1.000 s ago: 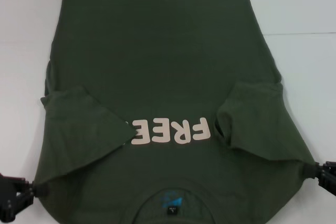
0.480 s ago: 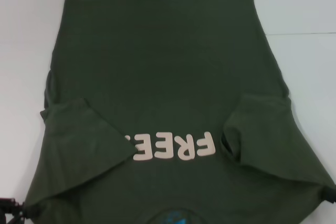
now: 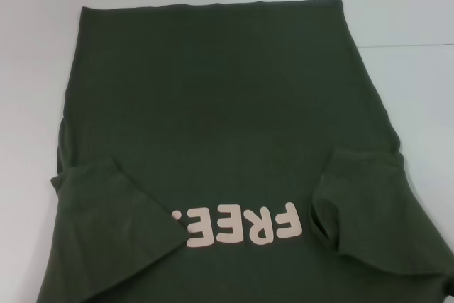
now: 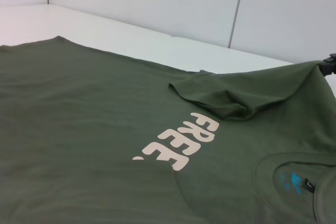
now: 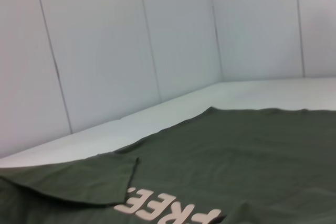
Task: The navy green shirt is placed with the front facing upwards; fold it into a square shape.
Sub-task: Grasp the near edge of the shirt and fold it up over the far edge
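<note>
Since a second ago your navy green shirt has slid toward the robot: the collar and neck label have dropped out of the head view at 6 o'clock, and both grippers have left that view too. The pale pink lettering now sits lower, reading upside down.

Nearest you, both short sleeves lie folded inward over the chest, one at 8 o'clock, one at 4 o'clock, each a soft, rumpled flap. Beyond them the matte cotton body runs smooth and flat to a straight hem at 12 o'clock, on the white table.

In the left wrist view the right gripper shows as a dark tip at the shoulder corner, the cloth pulled up taut to it; you cannot tell its finger state. The left gripper is out of sight.
</note>
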Robot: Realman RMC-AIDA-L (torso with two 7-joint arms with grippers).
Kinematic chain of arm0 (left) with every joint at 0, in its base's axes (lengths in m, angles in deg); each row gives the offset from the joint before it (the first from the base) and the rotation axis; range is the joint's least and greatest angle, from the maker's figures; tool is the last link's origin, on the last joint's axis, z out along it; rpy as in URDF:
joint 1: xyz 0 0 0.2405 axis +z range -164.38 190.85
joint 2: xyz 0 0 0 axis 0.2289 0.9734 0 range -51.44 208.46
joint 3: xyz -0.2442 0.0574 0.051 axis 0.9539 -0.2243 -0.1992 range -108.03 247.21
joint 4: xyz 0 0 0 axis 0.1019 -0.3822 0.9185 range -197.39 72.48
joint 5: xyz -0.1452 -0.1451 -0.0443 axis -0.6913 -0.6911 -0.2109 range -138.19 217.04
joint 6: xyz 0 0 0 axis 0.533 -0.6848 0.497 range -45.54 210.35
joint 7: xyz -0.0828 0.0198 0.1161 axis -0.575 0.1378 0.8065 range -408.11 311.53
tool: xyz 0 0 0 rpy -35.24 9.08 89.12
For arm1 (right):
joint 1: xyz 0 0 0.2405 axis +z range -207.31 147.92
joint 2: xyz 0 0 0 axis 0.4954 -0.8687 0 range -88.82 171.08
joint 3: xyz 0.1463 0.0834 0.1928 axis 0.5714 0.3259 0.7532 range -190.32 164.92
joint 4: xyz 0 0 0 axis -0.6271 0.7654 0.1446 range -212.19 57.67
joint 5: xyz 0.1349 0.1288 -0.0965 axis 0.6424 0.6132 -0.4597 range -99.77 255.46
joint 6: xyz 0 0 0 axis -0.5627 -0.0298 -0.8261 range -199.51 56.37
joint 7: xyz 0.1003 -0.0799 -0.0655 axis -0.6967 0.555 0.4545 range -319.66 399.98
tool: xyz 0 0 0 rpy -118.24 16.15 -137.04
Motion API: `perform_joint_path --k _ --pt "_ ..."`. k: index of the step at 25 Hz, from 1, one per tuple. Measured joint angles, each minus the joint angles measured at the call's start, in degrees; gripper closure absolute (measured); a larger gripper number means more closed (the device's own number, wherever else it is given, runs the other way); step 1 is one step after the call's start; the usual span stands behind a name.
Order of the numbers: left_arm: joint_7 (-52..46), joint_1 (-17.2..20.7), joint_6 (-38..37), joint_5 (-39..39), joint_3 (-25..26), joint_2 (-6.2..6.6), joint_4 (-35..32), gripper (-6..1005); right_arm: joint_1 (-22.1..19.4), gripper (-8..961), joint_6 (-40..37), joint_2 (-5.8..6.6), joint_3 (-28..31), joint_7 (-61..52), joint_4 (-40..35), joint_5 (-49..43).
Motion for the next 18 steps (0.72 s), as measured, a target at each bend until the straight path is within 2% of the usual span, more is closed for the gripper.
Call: perform_joint_path --k 8,18 --pt "0.7 0.4 -1.9 0.1 0.2 -0.11 -0.2 928 -0.7 913 -1.9 -0.26 2.1 1.2 0.0 -0.2" --pt "-1.2 -2.1 3.8 -1.4 6.6 0.45 4.0 923 0.9 912 -1.5 -0.96 5.0 0.6 0.6 0.0"
